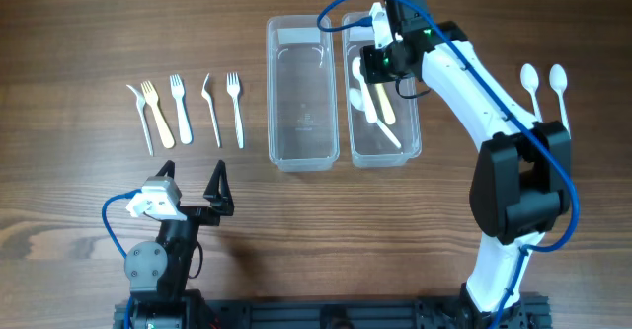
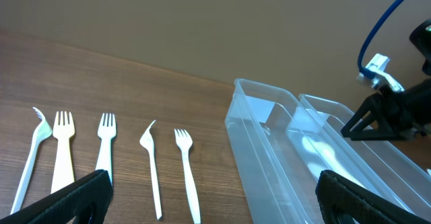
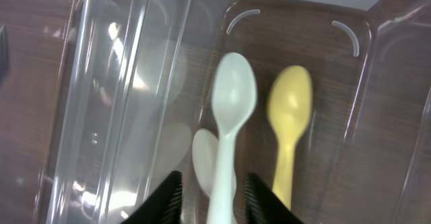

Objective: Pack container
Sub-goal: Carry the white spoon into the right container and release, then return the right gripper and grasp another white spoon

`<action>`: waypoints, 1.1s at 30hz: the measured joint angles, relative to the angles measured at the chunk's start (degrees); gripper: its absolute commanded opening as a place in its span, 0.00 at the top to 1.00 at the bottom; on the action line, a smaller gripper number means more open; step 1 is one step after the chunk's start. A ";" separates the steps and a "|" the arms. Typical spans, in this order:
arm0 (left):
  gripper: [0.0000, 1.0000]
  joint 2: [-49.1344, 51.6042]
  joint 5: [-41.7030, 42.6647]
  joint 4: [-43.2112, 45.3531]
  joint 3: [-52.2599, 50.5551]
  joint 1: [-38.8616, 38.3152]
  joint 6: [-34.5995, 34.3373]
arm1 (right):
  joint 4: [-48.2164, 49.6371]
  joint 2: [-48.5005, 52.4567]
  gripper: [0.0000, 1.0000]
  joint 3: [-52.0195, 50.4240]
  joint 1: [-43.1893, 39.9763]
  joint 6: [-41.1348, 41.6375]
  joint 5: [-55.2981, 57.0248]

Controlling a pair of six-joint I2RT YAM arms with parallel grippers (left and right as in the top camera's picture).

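Plastic forks [image 1: 181, 107], five, lie near the left edge of the counter [image 1: 69, 33]; two spoons [image 1: 558, 76] lie by its right edge. Two clear tubs [image 1: 272, 92] sit mid-back, and the right tub [image 1: 416, 131] holds three spoons. The right claw [image 3: 214, 190] stands parted astride a white spoon [image 3: 232, 96]; the left claw [image 1: 193, 168] gapes.

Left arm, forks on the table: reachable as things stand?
Likely yes. The left gripper is open and faces the forks, with only bare table between them and nothing lying across the path.
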 measured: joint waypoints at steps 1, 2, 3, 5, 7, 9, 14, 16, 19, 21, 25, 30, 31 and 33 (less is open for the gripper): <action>0.00 0.00 0.00 0.00 0.00 0.00 0.00 | 0.13 -0.04 0.64 0.00 0.00 0.00 0.00; 0.00 0.00 0.00 0.00 0.00 0.00 -0.02 | 0.11 -0.35 0.63 0.02 -0.02 -0.02 0.02; 0.00 0.00 0.00 0.00 0.00 0.00 0.00 | -0.07 -0.59 0.63 0.02 -0.07 -0.02 0.00; 0.00 0.00 0.00 0.00 0.00 0.00 -0.02 | -1.44 -2.29 0.57 0.02 -0.46 -0.04 0.35; 0.00 0.00 0.00 0.00 0.00 0.00 -0.02 | -3.39 -5.29 0.49 0.02 -1.57 -0.48 2.14; 0.00 0.00 0.00 0.00 0.00 0.00 0.00 | -6.14 -9.40 0.37 0.09 -4.04 -1.57 4.96; 0.00 0.00 0.00 0.00 0.00 0.00 -0.02 | -12.63 -15.72 0.25 1.16 -17.14 -11.91 12.57; 0.00 0.00 0.00 0.00 0.00 0.00 -0.02 | -13.25 -15.30 0.25 0.92 -21.70 -15.13 13.60; 0.00 0.00 0.00 0.00 0.00 0.00 -0.02 | -12.63 -14.67 0.31 0.39 -27.19 -17.51 14.23; 0.00 0.00 0.00 0.00 0.00 0.00 0.00 | -11.39 -13.20 0.36 0.17 -31.56 -18.58 14.64; 0.00 0.00 0.00 0.00 0.00 0.00 -0.02 | -7.96 -6.67 0.36 0.07 -37.83 -19.87 13.79; 0.00 0.00 0.00 0.00 0.00 0.00 0.00 | -5.57 2.32 0.29 -0.04 -39.01 -21.77 13.00; 0.00 0.00 0.00 0.00 0.00 0.00 -0.02 | -5.25 3.45 0.29 -0.15 -38.99 -21.88 12.90; 0.00 0.00 0.00 0.00 0.00 0.00 0.00 | -4.26 5.97 0.29 -0.42 -38.91 -22.29 12.81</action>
